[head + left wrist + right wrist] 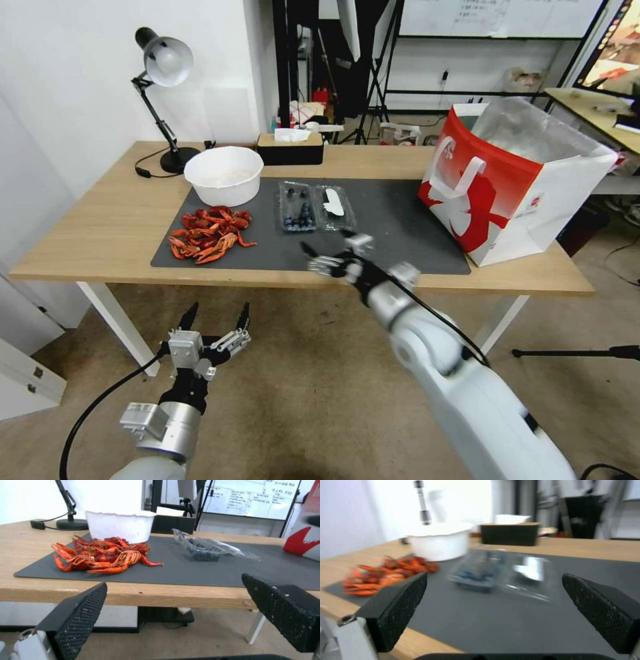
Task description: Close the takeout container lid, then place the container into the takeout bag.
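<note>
Takeout container (298, 208) lid (333, 205) flat open; spread right gripper (325, 250) near, spread left gripper (215, 321) in front of table.

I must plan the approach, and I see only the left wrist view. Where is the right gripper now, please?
Observer: The right gripper is above the table's front edge, just in front of the takeout container, fingers open, touching nothing.
Operator: Is the lid already closed?
Observer: No. The lid lies flat, open, on the side of the tray toward the takeout bag, its white label facing up.
Operator: Is the bag ready to receive it?
Observer: The bag stands upright with its mouth open on the table's right end, partly on the dark mat.
Operator: And my own gripper?
Observer: The left gripper hangs open just off the table's edge, in front of the crayfish.
</note>
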Controlling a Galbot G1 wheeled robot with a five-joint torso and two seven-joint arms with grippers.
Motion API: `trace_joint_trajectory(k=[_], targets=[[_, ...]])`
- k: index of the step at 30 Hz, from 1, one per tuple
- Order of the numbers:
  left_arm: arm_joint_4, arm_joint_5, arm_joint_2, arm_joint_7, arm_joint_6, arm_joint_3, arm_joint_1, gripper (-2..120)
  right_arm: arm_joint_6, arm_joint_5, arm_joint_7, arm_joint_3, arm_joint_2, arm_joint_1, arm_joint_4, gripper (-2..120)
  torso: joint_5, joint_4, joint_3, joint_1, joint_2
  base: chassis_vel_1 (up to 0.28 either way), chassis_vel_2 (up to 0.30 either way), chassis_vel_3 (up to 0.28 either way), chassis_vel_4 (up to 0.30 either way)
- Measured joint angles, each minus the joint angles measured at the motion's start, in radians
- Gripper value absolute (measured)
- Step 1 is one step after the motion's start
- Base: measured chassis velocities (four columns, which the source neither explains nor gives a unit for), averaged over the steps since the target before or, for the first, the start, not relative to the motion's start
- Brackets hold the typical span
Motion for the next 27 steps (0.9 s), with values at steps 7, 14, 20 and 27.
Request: trace_joint_trajectory(k=[7,14,20,27], targets=[[0.005,0.004,0.003,0.003,-0.004,0.016,-0.001,100,0.155,-0.148,0.070,0.081,0.021,-0.270,0.097,100,-0.0002,-0.0002,0.000,0.000,0.000,0.000,0.000,0.000,0.000],[0.029,-0.002,0.009,0.027,-0.017,0.017,-0.010,100,0.348,-0.283,0.108,0.092,0.091,-0.466,0.086,100,-0.0002,0.0003,0.000,0.000,0.000,0.000,0.000,0.000,0.000],[0.053,-0.003,0.015,0.046,-0.023,0.018,-0.021,100,0.480,-0.367,0.136,0.081,0.143,-0.567,0.048,100,-0.0004,-0.0003,0.000,0.000,0.000,0.000,0.000,0.000,0.000],[0.076,-0.008,0.021,0.074,-0.035,0.021,-0.029,100,0.517,-0.393,0.151,0.077,0.180,-0.593,0.035,100,-0.0003,0.0000,0.000,0.000,0.000,0.000,0.000,0.000,0.000]])
